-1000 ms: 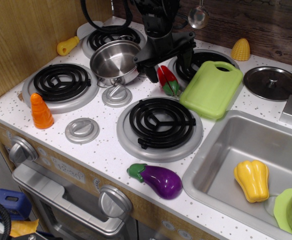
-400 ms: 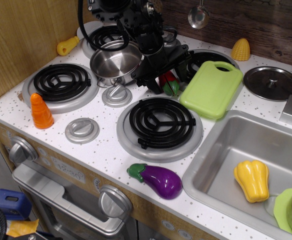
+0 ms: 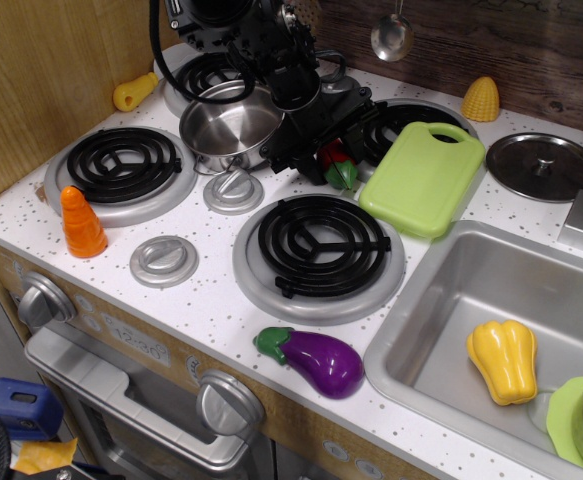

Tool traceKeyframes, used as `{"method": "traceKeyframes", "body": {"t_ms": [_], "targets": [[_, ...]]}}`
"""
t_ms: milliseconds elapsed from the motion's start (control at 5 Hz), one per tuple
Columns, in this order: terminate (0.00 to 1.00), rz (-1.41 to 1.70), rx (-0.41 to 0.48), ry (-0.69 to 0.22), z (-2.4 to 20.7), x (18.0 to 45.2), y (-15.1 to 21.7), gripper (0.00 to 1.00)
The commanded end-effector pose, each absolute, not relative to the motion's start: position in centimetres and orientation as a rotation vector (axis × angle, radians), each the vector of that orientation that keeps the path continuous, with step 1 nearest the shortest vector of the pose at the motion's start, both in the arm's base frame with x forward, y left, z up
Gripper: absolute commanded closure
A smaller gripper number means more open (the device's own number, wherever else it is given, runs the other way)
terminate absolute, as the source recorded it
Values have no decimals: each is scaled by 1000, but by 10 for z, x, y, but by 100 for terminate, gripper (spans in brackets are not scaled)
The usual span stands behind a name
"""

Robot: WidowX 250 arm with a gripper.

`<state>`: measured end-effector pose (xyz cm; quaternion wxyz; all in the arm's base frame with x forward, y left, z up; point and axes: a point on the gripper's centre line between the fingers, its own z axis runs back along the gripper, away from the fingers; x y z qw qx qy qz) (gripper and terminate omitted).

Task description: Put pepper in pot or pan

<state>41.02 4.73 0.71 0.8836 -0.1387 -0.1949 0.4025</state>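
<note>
A purple eggplant (image 3: 313,359) lay near the front edge of the stove top. Farther back, the little red pepper (image 3: 337,166) (green end showing) sat between the shiny pot (image 3: 227,128) and the green cutting board (image 3: 421,177). The black gripper (image 3: 323,155) was down around it, but I could not tell if it was squeezing.

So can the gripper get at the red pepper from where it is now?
Probably yes: the gripper is already down over the pepper, between the pot and the green cutting board. Nothing blocks it, though its jaws hide most of the pepper.
</note>
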Motion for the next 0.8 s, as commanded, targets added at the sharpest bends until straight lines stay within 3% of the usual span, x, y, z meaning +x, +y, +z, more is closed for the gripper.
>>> {"method": "traceKeyframes", "body": {"t_ms": [0,200,400,600], "targets": [[0,808,-204,-449,68,411,63,100],[0,796,-113,-423,107,400,73,100],[0,786,-48,-433,117,393,84,100],[0,732,8,-507,109,391,111,100]]}}
